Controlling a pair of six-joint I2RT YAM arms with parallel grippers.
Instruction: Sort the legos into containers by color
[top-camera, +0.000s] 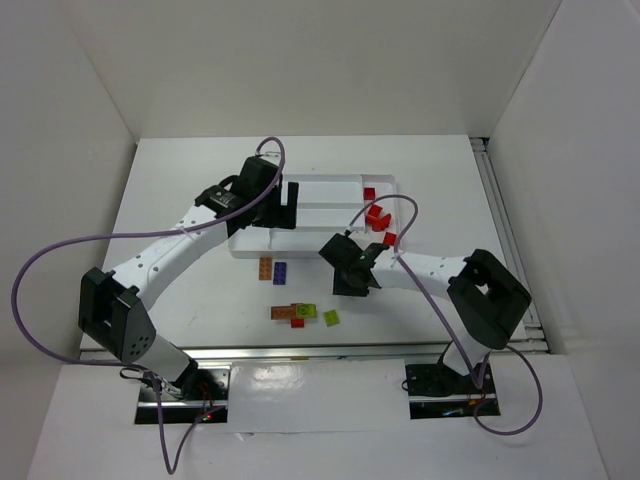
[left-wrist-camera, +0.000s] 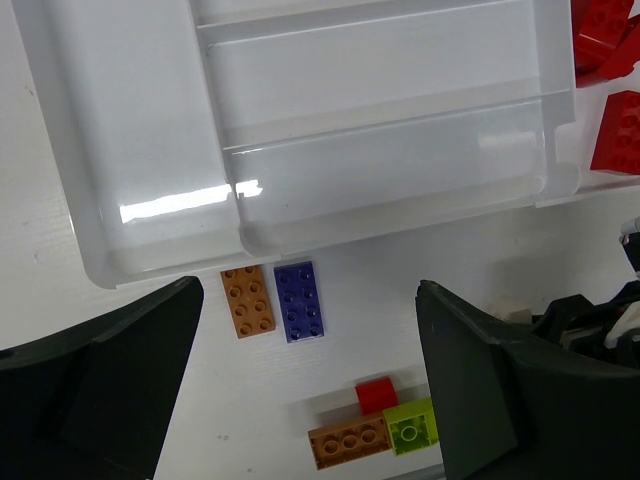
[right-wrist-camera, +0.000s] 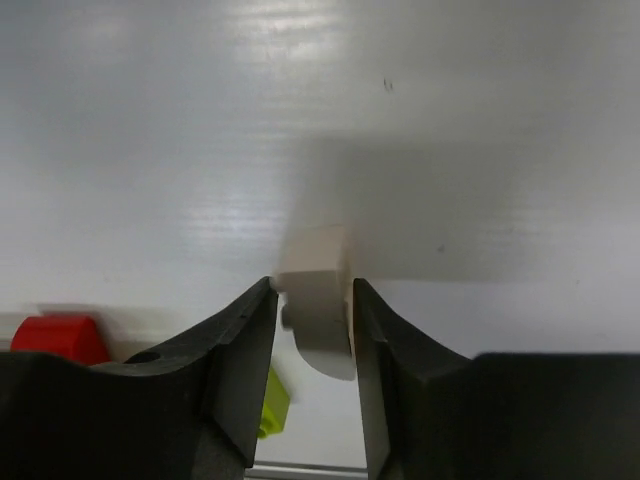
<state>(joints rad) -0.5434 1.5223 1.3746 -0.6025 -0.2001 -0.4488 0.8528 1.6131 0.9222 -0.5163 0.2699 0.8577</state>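
The white tray (top-camera: 262, 243) lies at the table's middle, with red legos (top-camera: 376, 213) in its right end section. My left gripper (top-camera: 285, 210) hangs open and empty over the tray's left part; in its wrist view (left-wrist-camera: 310, 380) the tray's near slots (left-wrist-camera: 380, 170) look empty. My right gripper (top-camera: 347, 275) is in front of the tray. In its wrist view (right-wrist-camera: 312, 290) it is closing on a cream lego (right-wrist-camera: 318, 305) just over the table. Loose on the table are an orange plate (left-wrist-camera: 248, 301), a blue-purple plate (left-wrist-camera: 299, 301), an orange brick (left-wrist-camera: 348, 442), a red brick (left-wrist-camera: 377, 394) and a lime brick (left-wrist-camera: 413, 426).
A second lime piece (top-camera: 331, 318) lies near the front edge, right of the loose cluster. White walls enclose the table at the left, back and right. A metal rail (top-camera: 300, 349) runs along the near edge. Purple cables loop over both arms.
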